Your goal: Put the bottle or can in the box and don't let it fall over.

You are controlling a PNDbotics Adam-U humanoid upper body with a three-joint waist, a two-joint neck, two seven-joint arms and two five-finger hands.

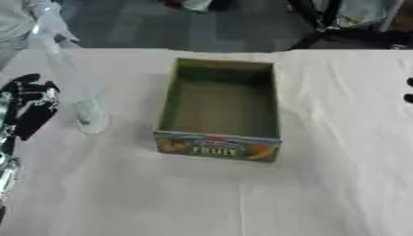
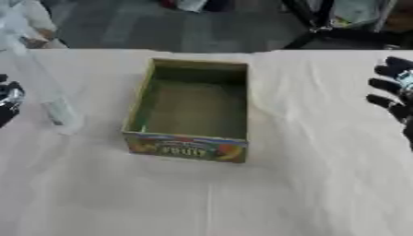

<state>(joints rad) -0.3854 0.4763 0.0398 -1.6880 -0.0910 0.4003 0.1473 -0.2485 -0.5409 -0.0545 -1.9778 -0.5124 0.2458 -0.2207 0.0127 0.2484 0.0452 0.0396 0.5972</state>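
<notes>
White cloth covers the table [image 1: 322,193], with soft creases running toward the near edge. Near the middle stands an open cardboard box [image 1: 219,110], its inner walls green-brown, its near face printed with bright fruit pictures and the word FRUIT. Nothing lies inside it.

Left of the box stands a clear plastic bottle [image 1: 77,92], tall and slim. It leans with its top toward the far left, its base resting on the cloth just beside the box's near-left corner but apart from it.

Left of the bottle, the left hand [image 1: 32,108] comes in from the left edge, black with silver parts. Its fingers [image 1: 36,120] look relaxed and point toward the bottle, close to its lower part; whether they touch the bottle cannot be told, and they are not curled round it.

At the right edge, in the right eye view, the right hand [image 2: 395,94] shows, well apart from the box. Its dark fingers [image 2: 386,86] are spread and point left, holding nothing.

Beyond the far edge of the table lies a dark floor [image 1: 161,23].
</notes>
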